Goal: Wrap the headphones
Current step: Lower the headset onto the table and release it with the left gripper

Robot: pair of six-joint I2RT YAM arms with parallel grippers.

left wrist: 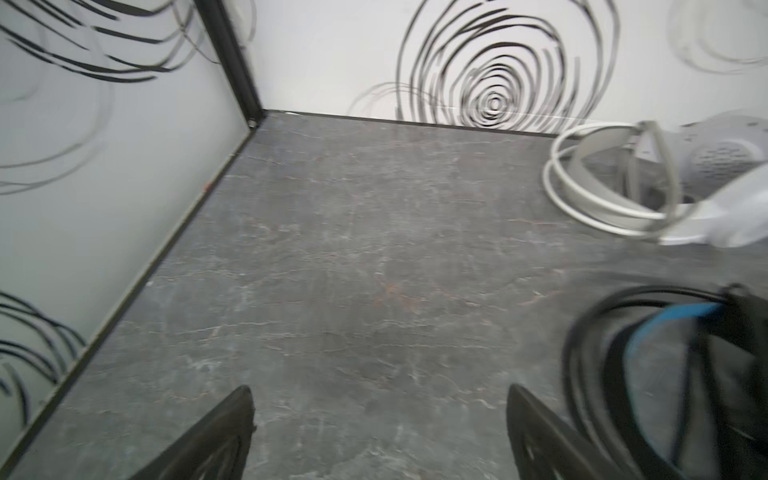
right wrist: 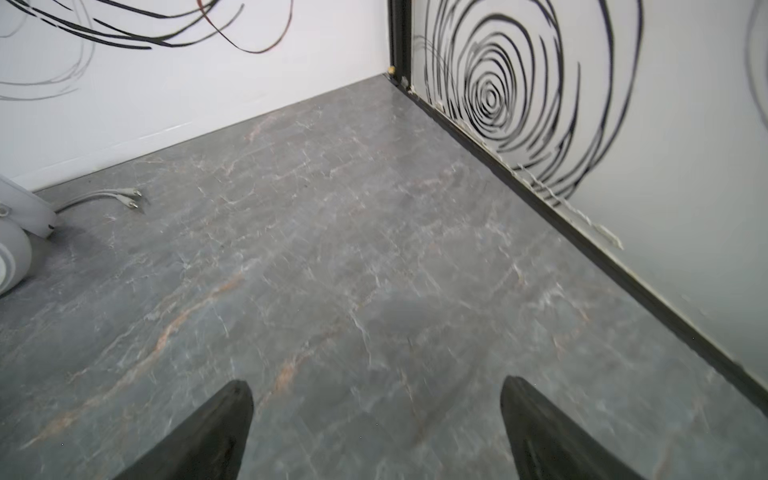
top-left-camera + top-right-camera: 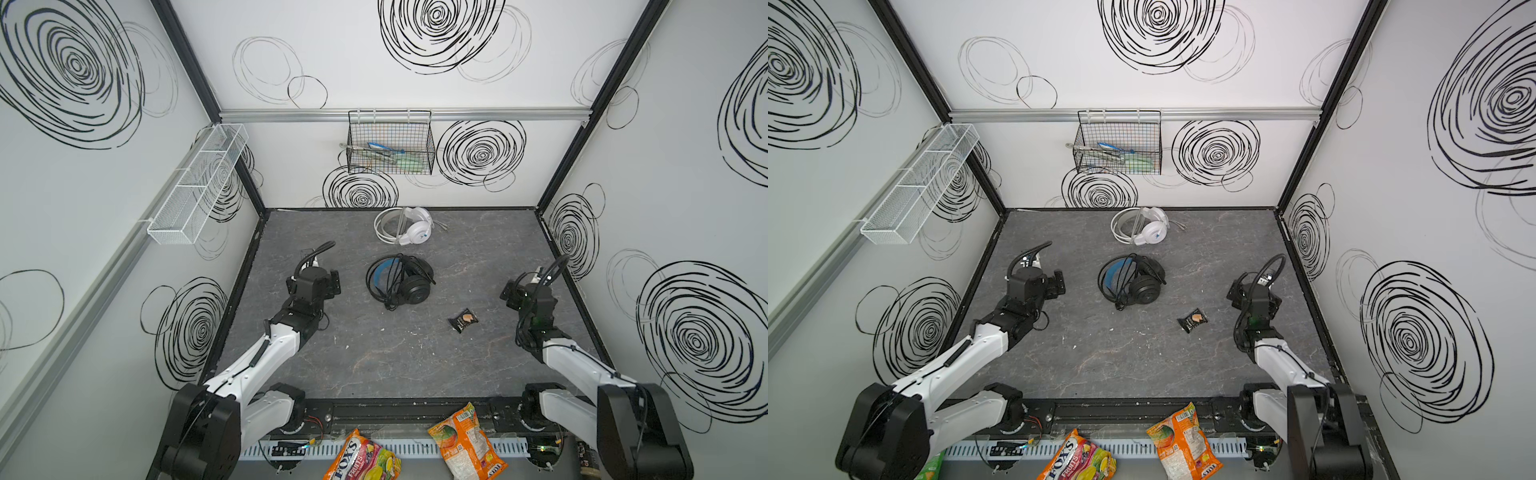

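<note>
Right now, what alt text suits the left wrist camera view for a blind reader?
The open left gripper hovers empty over the grey table. To one side lie the black headphones, nearer and blurred, and the white headphones by the back wall.

The candy bag [image 3: 361, 459] at the front edge reads "FOX'S FRUITS" in both top views.

the white headphones [image 3: 405, 225] lie on the grey marbled tabletop [image 3: 374, 353] near the back wall, white cable looped around them, plug ends trailing beside. the black headphones [image 3: 400, 281], with a blue-lined headband, lie just in front near the middle, black cable coiled over them.
</note>
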